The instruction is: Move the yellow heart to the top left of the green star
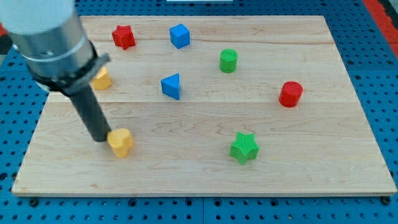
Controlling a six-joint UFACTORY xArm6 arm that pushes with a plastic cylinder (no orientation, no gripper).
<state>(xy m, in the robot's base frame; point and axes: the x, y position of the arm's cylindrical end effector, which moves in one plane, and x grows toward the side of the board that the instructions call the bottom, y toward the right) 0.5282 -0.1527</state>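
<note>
Wooden board on blue pegboard. Arm's grey housing and dark rod at view's left; no jaws on it, nothing held. My tip touches the yellow heart on its left side. Heart lies lower left on board, well apart from the green star, at roughly the same height. Another yellow block, partly hidden behind rod.
</note>
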